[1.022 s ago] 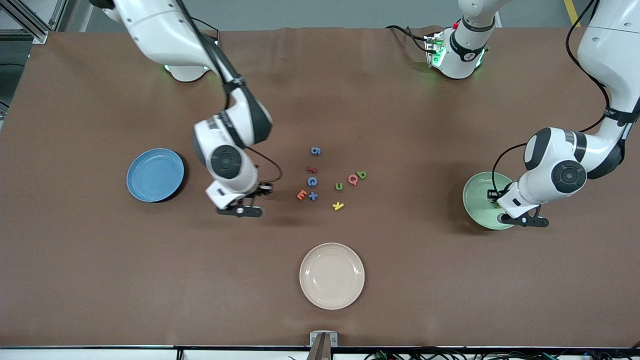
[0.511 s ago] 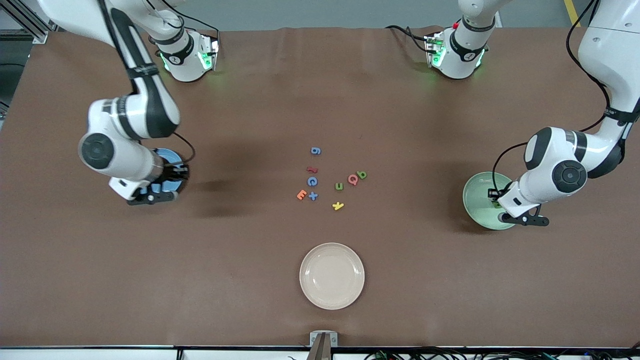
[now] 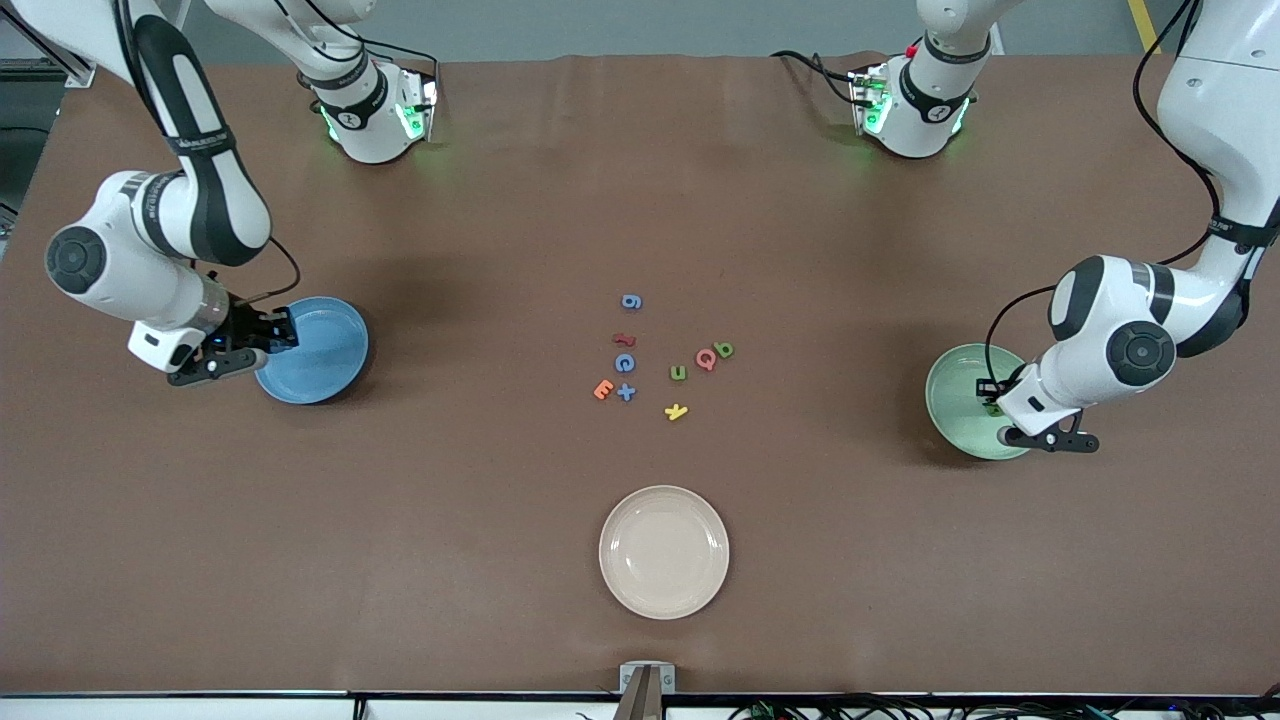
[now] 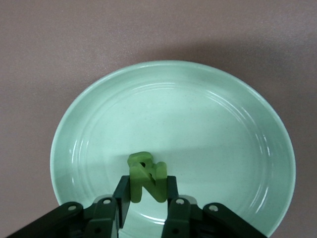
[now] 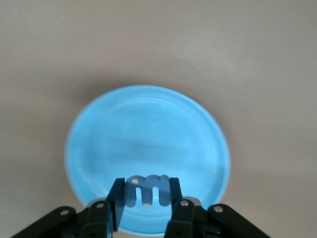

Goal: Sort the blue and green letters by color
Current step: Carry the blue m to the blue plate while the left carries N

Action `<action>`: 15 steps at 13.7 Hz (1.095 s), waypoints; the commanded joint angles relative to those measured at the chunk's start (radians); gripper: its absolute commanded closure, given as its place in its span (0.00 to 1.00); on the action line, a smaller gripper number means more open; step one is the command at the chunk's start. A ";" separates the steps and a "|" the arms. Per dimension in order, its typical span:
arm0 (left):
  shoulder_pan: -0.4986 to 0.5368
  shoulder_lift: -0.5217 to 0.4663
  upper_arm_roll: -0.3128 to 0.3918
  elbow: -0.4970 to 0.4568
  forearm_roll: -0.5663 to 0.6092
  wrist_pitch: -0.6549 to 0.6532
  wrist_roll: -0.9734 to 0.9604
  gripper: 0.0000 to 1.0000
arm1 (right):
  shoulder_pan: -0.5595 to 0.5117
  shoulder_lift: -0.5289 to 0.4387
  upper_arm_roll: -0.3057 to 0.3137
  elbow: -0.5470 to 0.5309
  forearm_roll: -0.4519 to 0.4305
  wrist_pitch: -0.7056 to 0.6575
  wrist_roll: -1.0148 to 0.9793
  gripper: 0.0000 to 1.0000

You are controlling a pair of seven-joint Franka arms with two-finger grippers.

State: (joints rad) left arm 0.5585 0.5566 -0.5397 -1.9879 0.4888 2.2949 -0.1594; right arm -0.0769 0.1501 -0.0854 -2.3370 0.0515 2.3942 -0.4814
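I have the brown table in front of me with three plates; the cream plate sits nearest the front camera and bare, the blue plate lies toward the right arm's end, the green plate toward the left arm's end; the right gripper hangs over the blue plate's rim, jaws closed on a blue m; the left gripper hangs over the green plate, jaws closed on a green N; between the plates the loose pile waits, blue 6, blue C and blue +, green b and green u, mixed with the pink Q, orange E, yellow k and a dark red squiggle; to release well, I judge I should carry the m further inward from the rim, lower both pieces close to the plate floors, then open gently so neither bounces out; from the front both held letters are masked by the wrists.
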 commanded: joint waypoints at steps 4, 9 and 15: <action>0.011 0.006 -0.006 0.000 0.014 0.020 -0.009 0.87 | -0.073 0.058 0.023 -0.048 -0.007 0.126 -0.091 0.79; 0.011 0.020 -0.003 0.015 0.027 0.020 -0.009 0.87 | -0.072 0.068 0.023 -0.042 -0.007 0.117 -0.088 0.00; 0.020 0.028 -0.003 0.015 0.031 0.020 -0.009 0.85 | -0.079 0.063 0.023 -0.008 -0.007 0.124 -0.091 0.00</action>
State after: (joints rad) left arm 0.5607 0.5742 -0.5340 -1.9839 0.4902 2.3112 -0.1595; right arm -0.1279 0.2225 -0.0757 -2.3574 0.0509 2.4968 -0.5428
